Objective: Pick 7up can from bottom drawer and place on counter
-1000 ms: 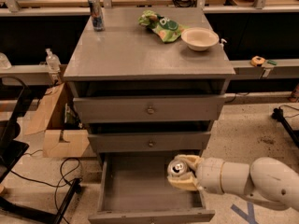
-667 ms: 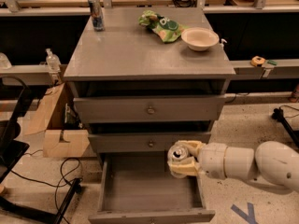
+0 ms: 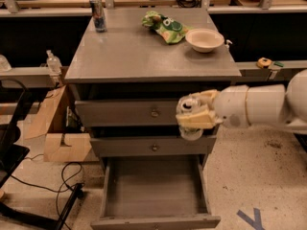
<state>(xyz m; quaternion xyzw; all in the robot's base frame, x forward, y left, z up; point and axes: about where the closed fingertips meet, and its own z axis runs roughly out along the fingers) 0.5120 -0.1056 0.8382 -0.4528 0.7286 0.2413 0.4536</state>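
Holding the 7up can [image 3: 188,106] clenched in the tool [image 3: 192,117], out in front of the cabinet and about level with the worktop. Already clear of the bottom drawer [image 3: 153,190], pulled open well below the tool, with nothing showing on its gray floor. By the look of it, done with the pick and partway through the raise. Left to do: bring the can up past the worktop [image 3: 129,56] edge, carry it in over the surface, set it down, let go. Worktop behind the tool, its front lip below the can's top. Further back on it, a dark slim can [image 3: 98,14] far across from the tool, a green snack bag [image 3: 164,23] in the middle, and a pale bowl [image 3: 205,39] almost straight behind the tool. Long axis of the 7up can close to upright, silver top uppermost and tipped a little toward the camera, base peeking out under the fingers. Probably safest to aim for the bare front stretch
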